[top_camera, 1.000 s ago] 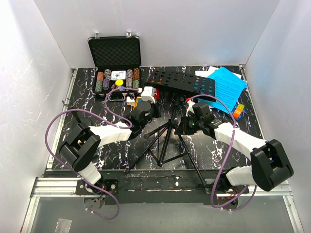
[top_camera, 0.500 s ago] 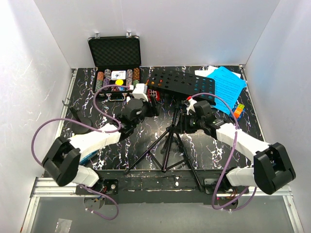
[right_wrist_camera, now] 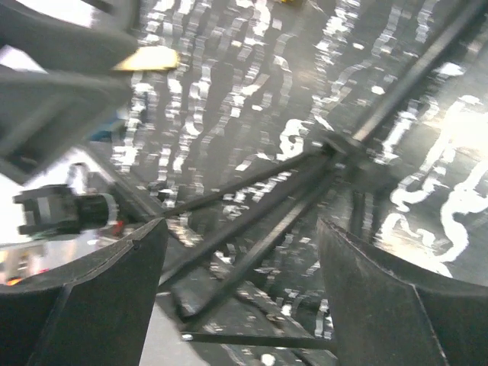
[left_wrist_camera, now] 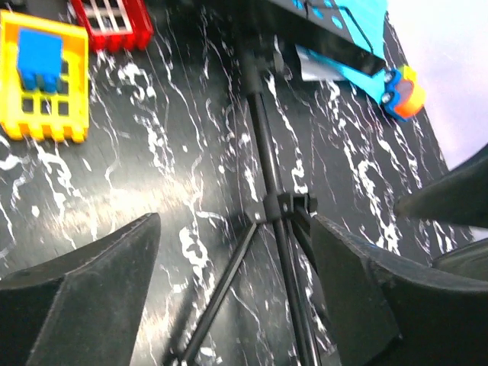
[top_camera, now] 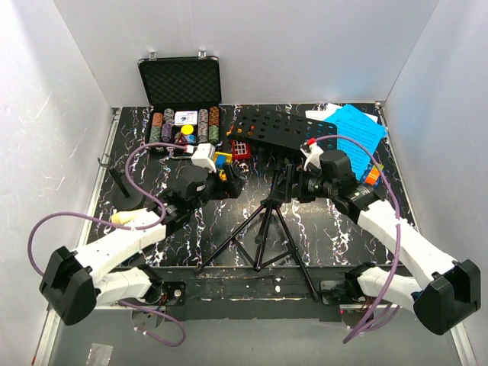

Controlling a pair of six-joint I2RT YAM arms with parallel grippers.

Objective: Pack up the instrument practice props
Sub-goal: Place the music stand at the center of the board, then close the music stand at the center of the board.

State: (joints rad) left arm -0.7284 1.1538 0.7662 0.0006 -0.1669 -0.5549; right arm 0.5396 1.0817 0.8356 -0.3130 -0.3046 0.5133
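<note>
**Music stand [top_camera: 266, 207] standing between two spread pincers**

Nearest it, the right gripper [right_wrist_camera: 240, 236] is gaping wide and empty, sitting just beside the pole [left_wrist_camera: 263, 152]. The left gripper [left_wrist_camera: 232, 229] is likewise spread and empty, lying a little farther off on the opposite side. That pole is rising roughly upright from the tripod hub [right_wrist_camera: 339, 149], mid-table, toward the punched desk [top_camera: 286, 130] behind. Both arms are reaching forward and angling inward, wrists facing each other.
</note>
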